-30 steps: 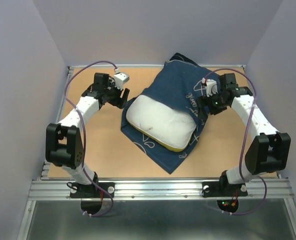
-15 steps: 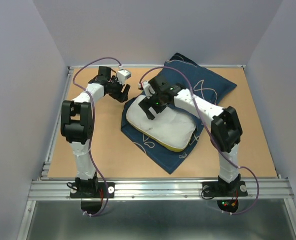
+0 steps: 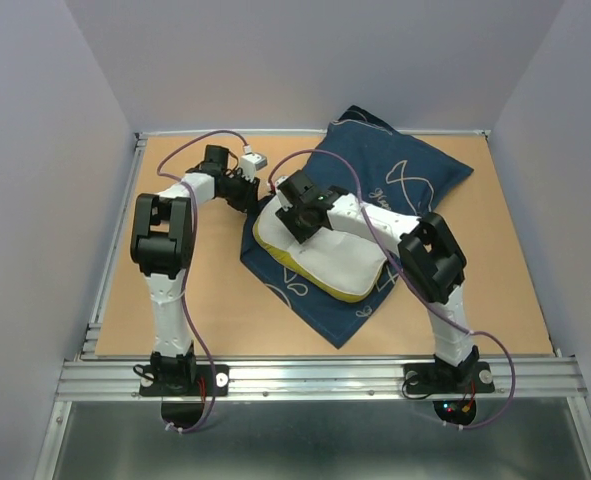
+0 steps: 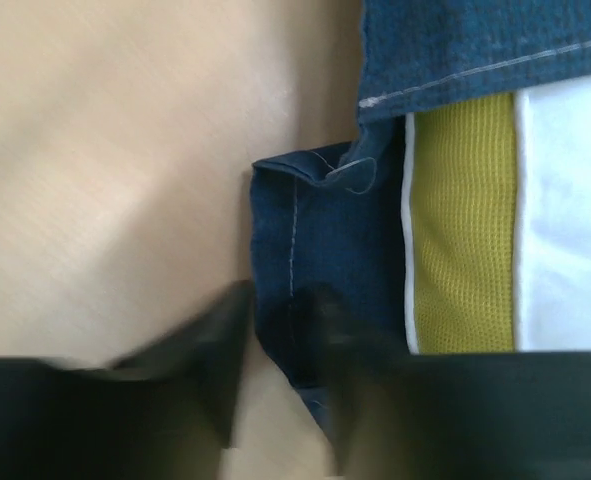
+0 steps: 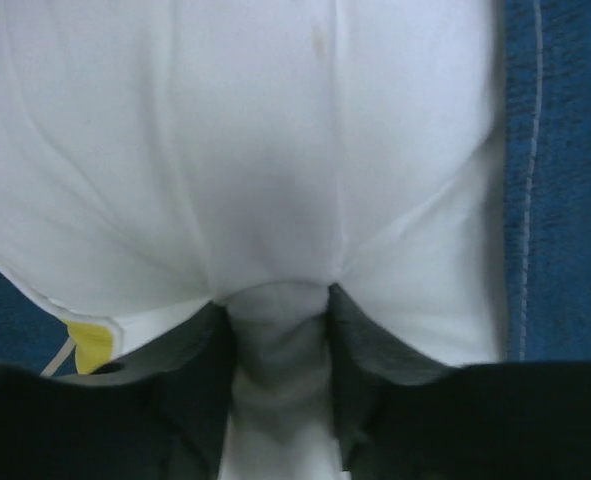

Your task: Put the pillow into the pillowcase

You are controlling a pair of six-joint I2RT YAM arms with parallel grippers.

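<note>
Pillow (image 3: pixel 327 256) seen atop pillowcase (image 3: pixel 407 182), largely uncovered; white fold pinched by right gripper (image 5: pixel 280 300), case hem nipped by left gripper (image 4: pixel 275 305). Hem likely torn free if pillow shoved hard.

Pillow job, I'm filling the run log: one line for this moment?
left gripper: shut on pillowcase hem | right gripper: pinching pillow | pillow: mostly uncovered, lying on pillowcase

In the left wrist view the left gripper (image 4: pixel 275 325) is a dark blur along the bottom, its hold on the pillowcase (image 4: pixel 315 250) hem unclear, and the pillow (image 4: pixel 565 220) runs off the right edge
</note>
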